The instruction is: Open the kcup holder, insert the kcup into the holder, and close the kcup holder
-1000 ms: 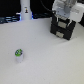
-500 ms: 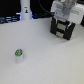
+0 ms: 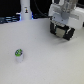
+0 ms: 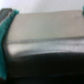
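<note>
The kcup (image 3: 19, 54), a small white pod with a green top, stands alone on the white table toward the exterior view's left. My gripper, black with light front marks, is at the back on the exterior view's right. My gripper (image 3: 61, 23) hangs far from the kcup. Its fingers blend together, so I cannot tell how they stand. The wrist view is filled by a blurred dark grey surface (image 4: 47, 35) very close up, with the fingers' teal edges showing.
A white bottle-like object (image 3: 25, 10) stands at the back toward the exterior view's left, in front of dark equipment. A teal strip (image 4: 5, 45) runs along one side of the wrist view. The white table (image 3: 45, 60) spreads between kcup and gripper.
</note>
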Available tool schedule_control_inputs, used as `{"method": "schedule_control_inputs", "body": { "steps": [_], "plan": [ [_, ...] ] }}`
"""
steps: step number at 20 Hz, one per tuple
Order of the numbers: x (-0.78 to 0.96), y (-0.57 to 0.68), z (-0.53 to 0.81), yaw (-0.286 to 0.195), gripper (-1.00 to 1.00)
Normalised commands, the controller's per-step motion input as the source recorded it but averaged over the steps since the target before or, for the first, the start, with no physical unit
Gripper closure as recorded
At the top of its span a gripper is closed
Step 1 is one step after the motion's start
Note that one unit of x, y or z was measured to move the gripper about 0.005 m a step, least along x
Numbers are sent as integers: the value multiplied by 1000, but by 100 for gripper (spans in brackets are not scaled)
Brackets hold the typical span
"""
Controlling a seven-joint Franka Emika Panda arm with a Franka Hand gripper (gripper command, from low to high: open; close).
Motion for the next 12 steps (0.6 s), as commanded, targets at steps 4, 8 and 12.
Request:
{"method": "schedule_control_inputs", "body": {
  "steps": [4, 8, 12],
  "plan": [
    [967, -273, 159, -55, 100],
    [947, -290, 160, -64, 100],
    [924, -309, 180, -71, 100]
  ]
}}
